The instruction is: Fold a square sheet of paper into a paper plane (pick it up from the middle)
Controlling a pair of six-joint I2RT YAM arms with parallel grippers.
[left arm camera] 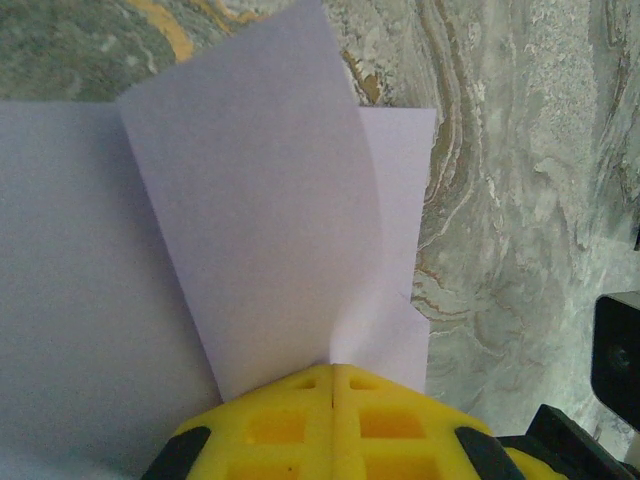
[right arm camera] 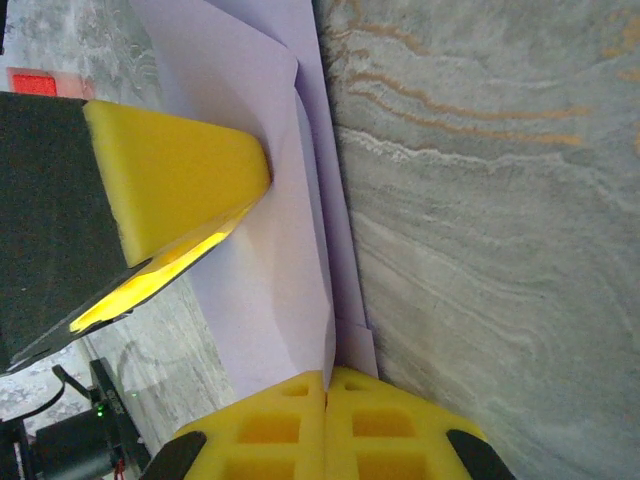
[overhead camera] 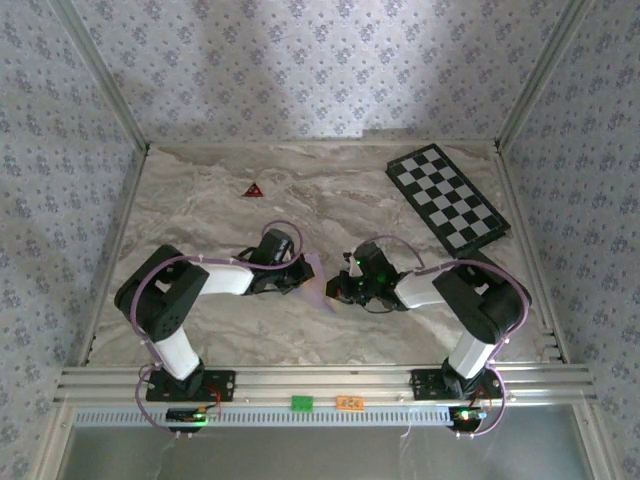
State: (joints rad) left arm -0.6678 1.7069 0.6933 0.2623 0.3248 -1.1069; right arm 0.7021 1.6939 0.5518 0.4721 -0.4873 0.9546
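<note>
The square sheet of paper (left arm camera: 260, 200) is found between the two arms, above the middle of the marbled surface (right arm camera: 480, 250), well apart from the checkered board (overhead camera: 447, 199) and the small red triangle (overhead camera: 252, 190). Whether it is lifted clear of the surface cannot be told. The left pincer (left arm camera: 333, 378) is pressed together on the sheet, and a flap rises from its tips over a wider layer behind. The right pincer (right arm camera: 326, 384) is likewise clamped on the paper, where several layers meet, with a yellow finger (right arm camera: 170, 170) of the left pincer close beside it.

No dart shape is seen yet, so an early fold is judged to be in hand. For a clean crease, the flap's edge should be lined up with the layer beneath before anything is pressed down. Both grips should be moved together and without pull, since thin paper pinched at two near points can tear or buckle. The fold is best flattened against the surface.
</note>
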